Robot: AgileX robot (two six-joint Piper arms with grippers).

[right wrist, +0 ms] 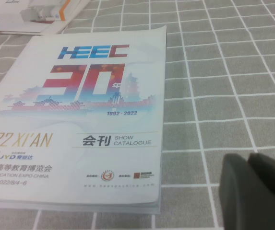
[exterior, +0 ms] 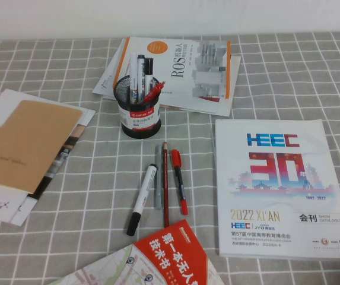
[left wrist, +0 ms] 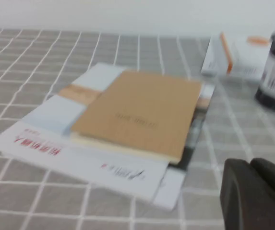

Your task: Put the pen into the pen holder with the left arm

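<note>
High view: pen lies on cloth beside 3 pens.

Book: white, flat on the cloth, big "HEEC 30" on it
Cloth: grey with white squares
Right gripper: dark, low in the corner, near the book

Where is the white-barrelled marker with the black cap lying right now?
In the high view the pen lies flat on the checked tablecloth, near the front, below the pen holder, leftmost of four loose pens, beside the thin grey pen.
</note>
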